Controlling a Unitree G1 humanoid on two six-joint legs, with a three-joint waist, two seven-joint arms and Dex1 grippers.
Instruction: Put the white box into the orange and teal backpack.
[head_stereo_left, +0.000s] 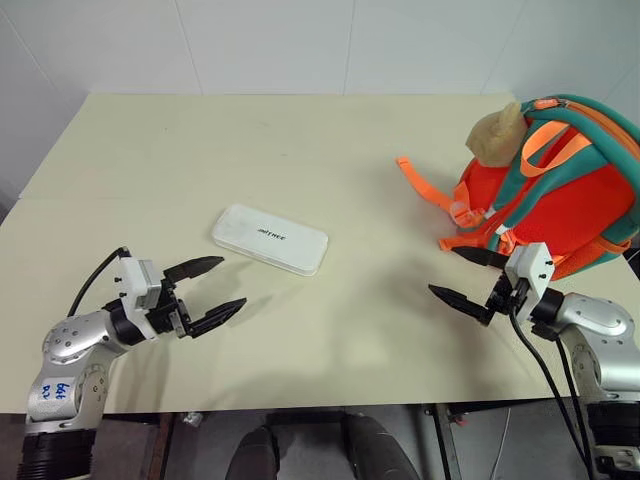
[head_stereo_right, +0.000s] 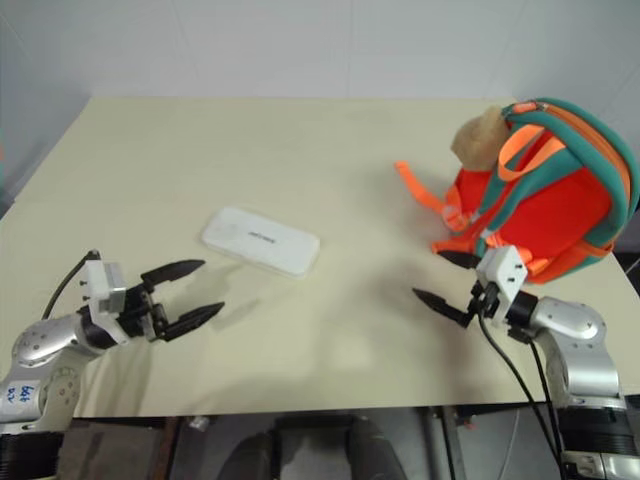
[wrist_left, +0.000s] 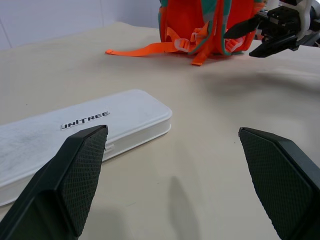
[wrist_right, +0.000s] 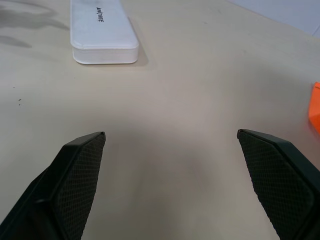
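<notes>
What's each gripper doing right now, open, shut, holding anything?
Left gripper: open, empty, beside the white box.
Right gripper: open, empty, near the orange and teal backpack.

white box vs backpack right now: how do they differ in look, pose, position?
Look: the white box is a plain flat case with small dark lettering; the orange and teal backpack is bulky and soft, with straps.
Pose: the box lies flat; the backpack bulges high.
Position: the box is near the left gripper; the backpack is beside the right gripper.
Shared: both rest on the table, ungripped.
</notes>
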